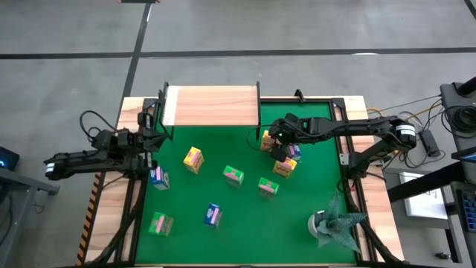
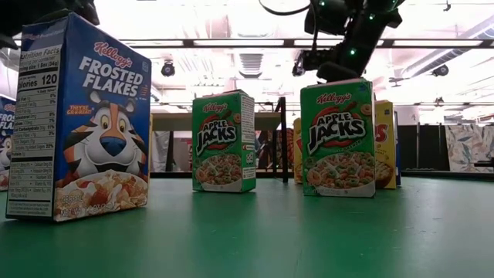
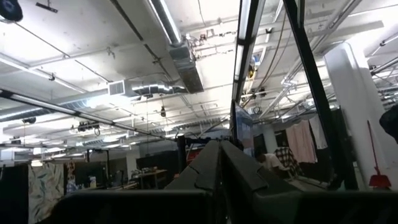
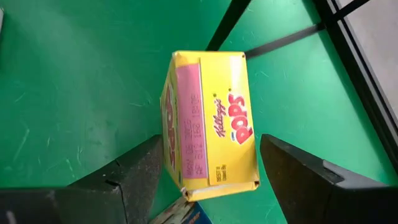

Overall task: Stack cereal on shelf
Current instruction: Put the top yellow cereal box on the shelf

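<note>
From directly overhead we see the green mat (image 1: pixel 245 216) scattered with small cereal boxes, and the pale wooden shelf (image 1: pixel 212 106) standing bare along the mat's top edge, left of centre. The right gripper (image 1: pixel 269 139) reaches in from the right of the frame and hangs just below the shelf's right corner, over a yellow box (image 1: pixel 265 139). Two more boxes — one blue (image 1: pixel 293 151), one yellow (image 1: pixel 285 166) — lie just beside and below it.

The right wrist view supplies what the overhead cannot: the yellow box (image 4: pixel 208 121) carries a Pops label, and the right gripper's (image 4: pixel 211 177) two dark fingers (image 4: pixel 134 171) stand wide apart on either side of it, with mat showing between each finger and the box. Nothing is gripped.

Elsewhere on the mat we count a yellow box (image 1: pixel 193 159) at centre left, green boxes at centre (image 1: pixel 233 175), right of centre (image 1: pixel 268 187) and lower left (image 1: pixel 160 223), and blue boxes at lower centre (image 1: pixel 213 215) and beside the left arm (image 1: pixel 158 176).

The table-level view alone reads the labels — a Frosted Flakes box (image 2: pixel 77 120) looms at the left of the frame, and two Apple Jacks boxes (image 2: pixel 224 140) (image 2: pixel 338 139) stand upright mid-frame.

The left gripper (image 1: pixel 152 139) waits at the mat's left edge. Its wrist view looks up at ceiling ducts, the left gripper's own fingers (image 3: pixel 214 168) pressed together, empty.

A grey-green leafy plant in a white pot sits at the mat's lower right.
</note>
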Motion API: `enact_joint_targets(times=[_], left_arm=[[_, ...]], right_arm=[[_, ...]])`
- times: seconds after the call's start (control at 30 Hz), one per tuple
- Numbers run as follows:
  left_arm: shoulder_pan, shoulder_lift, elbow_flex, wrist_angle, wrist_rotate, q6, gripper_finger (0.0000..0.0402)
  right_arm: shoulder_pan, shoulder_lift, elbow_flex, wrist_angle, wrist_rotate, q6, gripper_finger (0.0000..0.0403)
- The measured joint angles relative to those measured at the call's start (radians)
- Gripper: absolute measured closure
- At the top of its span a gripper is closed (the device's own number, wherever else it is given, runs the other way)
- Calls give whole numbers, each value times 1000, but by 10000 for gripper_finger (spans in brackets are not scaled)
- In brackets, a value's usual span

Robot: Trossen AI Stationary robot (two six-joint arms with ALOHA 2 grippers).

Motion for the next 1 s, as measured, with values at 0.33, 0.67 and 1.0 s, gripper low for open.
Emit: enact_joint_targets(times=[0.33,0.67,1.0], left_arm=[[0,0,0,2,0,7,402],[0,0,0,-5,0,7,402],[0,0,0,-5,0,7,402]], right_arm=[[0,0,-9,17,-8,-16,222],[1,-4,-9,20,-8,-14,267],[1,-19,182,-157,-9,-4,264]])
